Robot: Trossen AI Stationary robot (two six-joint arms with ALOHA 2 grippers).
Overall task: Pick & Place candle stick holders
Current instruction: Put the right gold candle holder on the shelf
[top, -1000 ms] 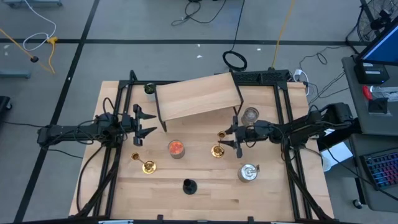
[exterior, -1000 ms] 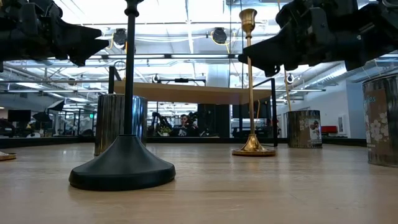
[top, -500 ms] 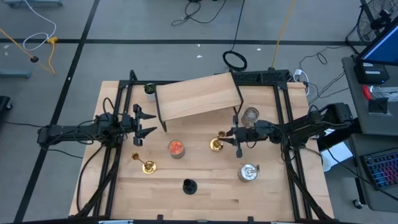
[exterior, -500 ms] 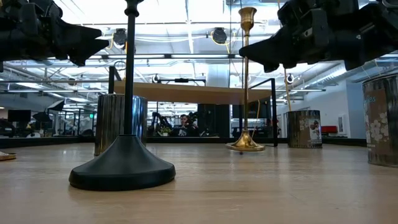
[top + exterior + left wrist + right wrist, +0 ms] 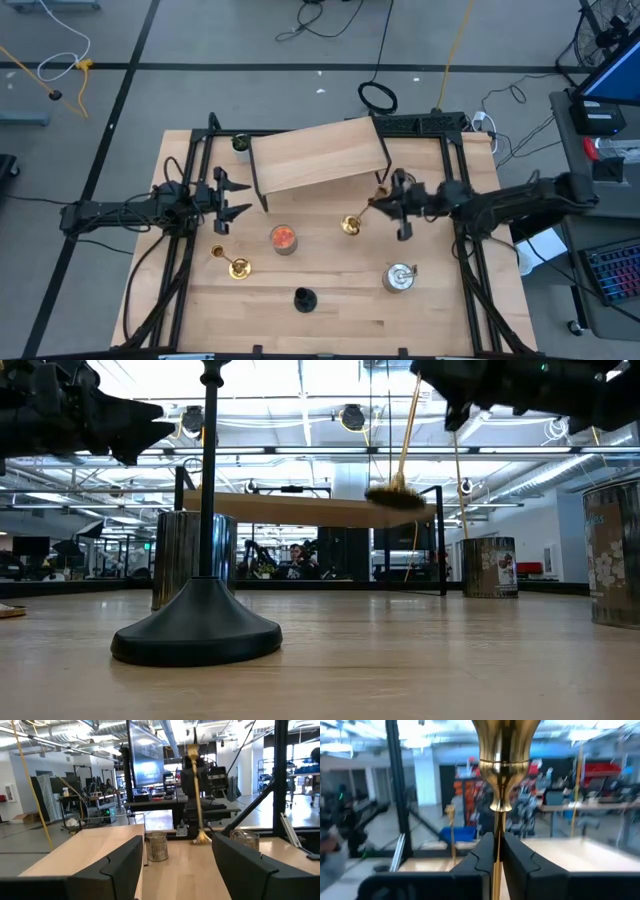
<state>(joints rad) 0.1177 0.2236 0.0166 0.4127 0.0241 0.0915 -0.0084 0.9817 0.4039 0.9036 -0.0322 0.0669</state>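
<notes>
A gold candle stick holder (image 5: 352,224) hangs tilted above the table, my right gripper (image 5: 381,204) shut on it; the low view shows its round base (image 5: 395,497) in the air in front of the wooden riser. A second gold holder (image 5: 236,266) stands on its base at the near left, and a black holder (image 5: 303,298) stands on its flared base (image 5: 197,633) by the near edge. My left gripper (image 5: 236,198) waits open at the table's left side, touching nothing. My right gripper pinches the thin stem (image 5: 498,845) of the gold holder just under its cup (image 5: 504,750), between its two fingers (image 5: 482,857). The fingers come level from the table's right side and lie across the stem. The holder is lifted clear and slants, base swung toward the table's left.
A wooden riser (image 5: 320,155) on black legs stands at the far middle. A red-topped can (image 5: 284,238), a metal tin (image 5: 400,278) and a glass jar (image 5: 403,184) stand around the held holder. Black frame rails run along both table sides.
My right gripper has shut on the gold holder's stem, then risen and drawn a little toward the far right. The holder has left the table: it stood upright on its base, and now hangs lifted clear and tilted.
</notes>
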